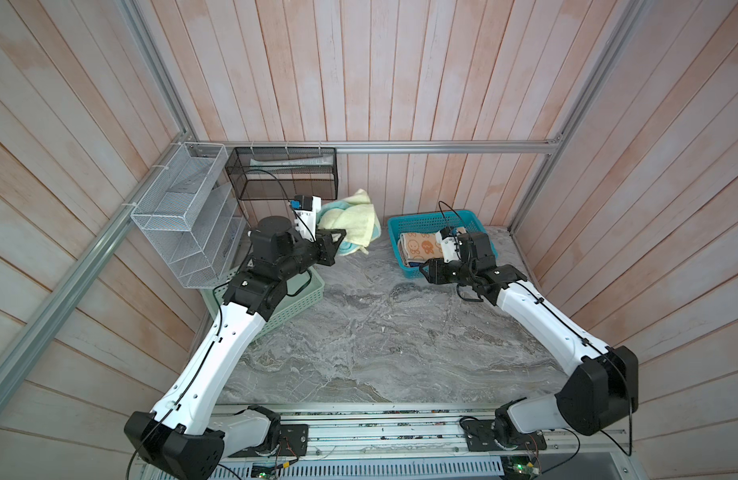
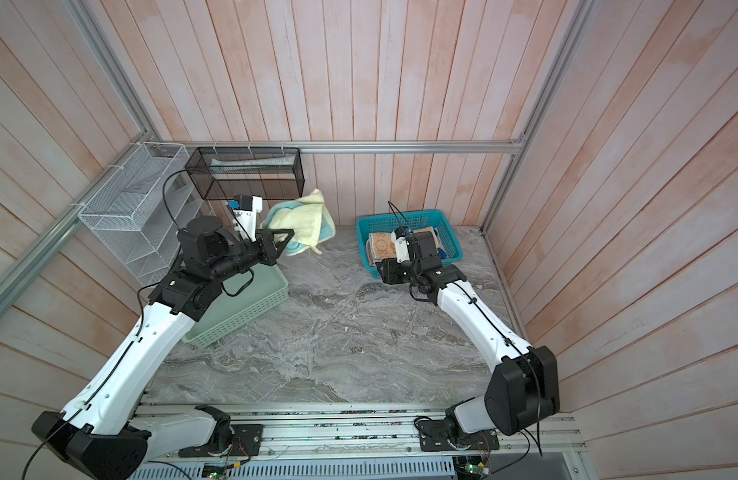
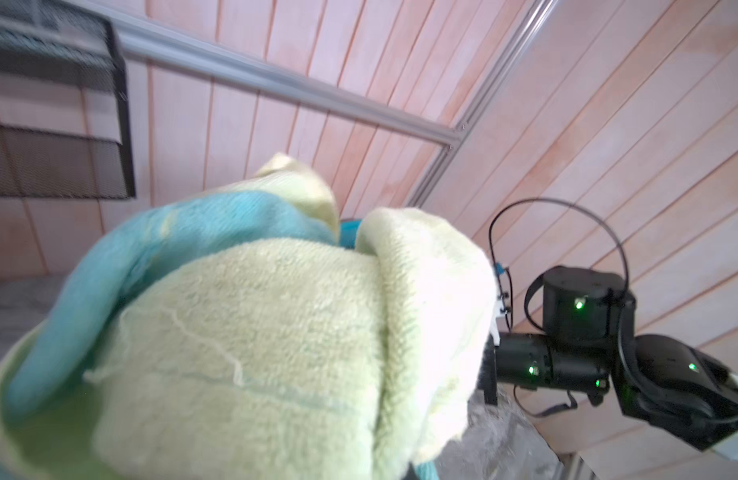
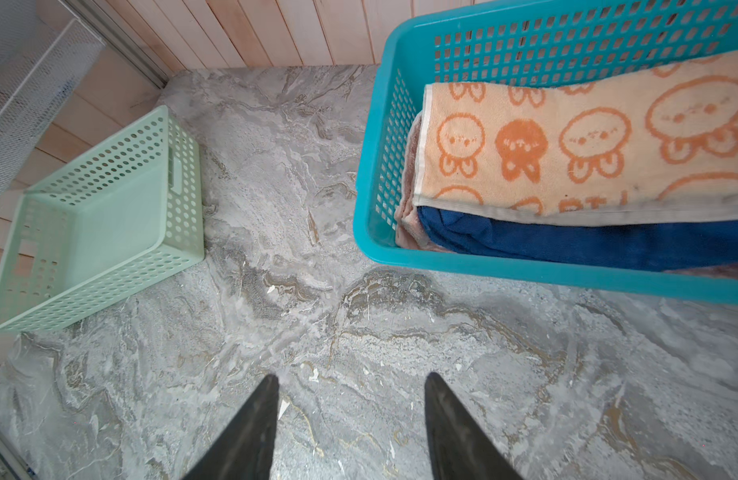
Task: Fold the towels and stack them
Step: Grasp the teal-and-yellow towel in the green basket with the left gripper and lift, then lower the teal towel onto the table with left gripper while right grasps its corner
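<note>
Well, yellow towel (image 1: 355,216) bunches over the left gripper (image 1: 338,237), jaws hidden, grip unclear; right gripper (image 4: 351,376) gapes empty, three stacked towels (image 4: 567,145) just beside it. Cloth looks soft, light, floppy: pinch a hem corner, not the bulk

Walls: pink wood planks (image 1: 400,75) stand all around the gray stone table (image 1: 380,332).
Bar: a shiny metal bar (image 1: 442,146) runs along the back wall, above the table.
Racks: a white wire rack (image 1: 180,220) and a black mesh box (image 1: 282,172) hang over the table's far left corner.
Light: soft and even.
</note>
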You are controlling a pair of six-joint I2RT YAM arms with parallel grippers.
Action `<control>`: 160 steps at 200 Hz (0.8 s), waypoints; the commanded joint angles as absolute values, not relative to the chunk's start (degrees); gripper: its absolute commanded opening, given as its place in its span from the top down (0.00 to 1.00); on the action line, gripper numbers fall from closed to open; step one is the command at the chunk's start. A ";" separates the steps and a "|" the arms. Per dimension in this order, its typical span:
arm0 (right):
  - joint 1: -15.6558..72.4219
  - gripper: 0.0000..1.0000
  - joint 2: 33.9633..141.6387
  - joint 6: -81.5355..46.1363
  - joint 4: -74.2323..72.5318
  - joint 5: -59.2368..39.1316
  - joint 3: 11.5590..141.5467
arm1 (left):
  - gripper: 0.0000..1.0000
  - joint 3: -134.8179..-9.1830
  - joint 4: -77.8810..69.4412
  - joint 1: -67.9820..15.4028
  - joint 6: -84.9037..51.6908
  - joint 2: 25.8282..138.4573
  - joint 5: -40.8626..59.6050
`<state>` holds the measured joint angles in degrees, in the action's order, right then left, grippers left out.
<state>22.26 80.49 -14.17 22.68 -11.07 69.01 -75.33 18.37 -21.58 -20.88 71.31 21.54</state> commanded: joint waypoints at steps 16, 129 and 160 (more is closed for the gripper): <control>22.24 0.42 78.13 -15.94 23.83 -10.81 64.78 | 0.45 -64.19 19.71 -21.39 -25.12 74.08 21.71; 30.28 0.42 93.70 -21.30 18.28 -18.53 60.71 | 0.57 -58.84 18.96 -21.84 -28.61 92.13 21.04; 31.62 0.43 99.71 -20.59 19.86 -18.55 64.71 | 0.58 -61.70 17.02 -25.26 -30.04 99.45 23.07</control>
